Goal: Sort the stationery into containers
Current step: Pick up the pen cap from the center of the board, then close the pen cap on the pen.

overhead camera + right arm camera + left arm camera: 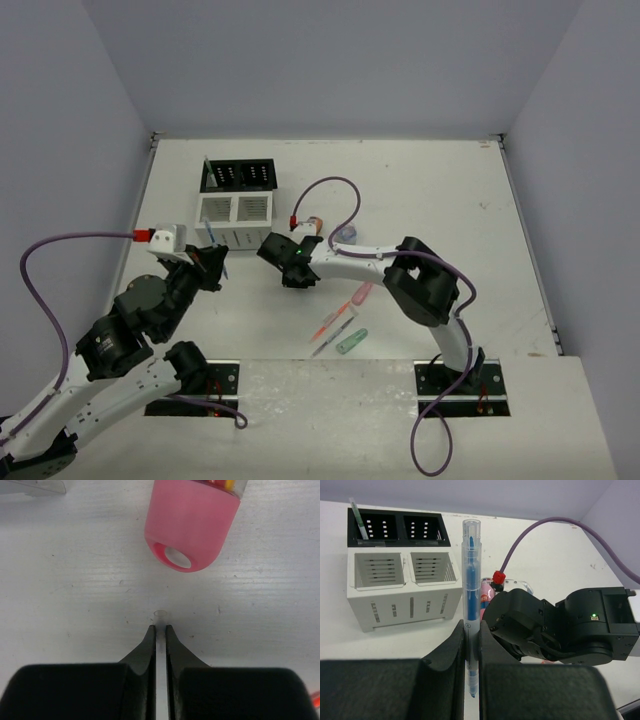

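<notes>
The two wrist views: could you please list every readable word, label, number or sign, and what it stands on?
None can be read.
Clear-barrelled blue pen in the left gripper: a tiny printed mark, too small.
Pink round-ended tube: coloured pattern, blurred.
Thin clear stick in the right gripper: no print visible.

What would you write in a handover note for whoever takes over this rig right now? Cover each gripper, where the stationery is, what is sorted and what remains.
Left gripper: shut on a blue pen, held upright in front of the white box.
Right gripper: shut, low at the table, on a thin clear piece. The pink tube lies just ahead of it, not held.
Done: one pale green pen stands in the black rack.
Left: the pink capsule, orange pen, grey pen, green capsule and round roll lie on the table.
</notes>
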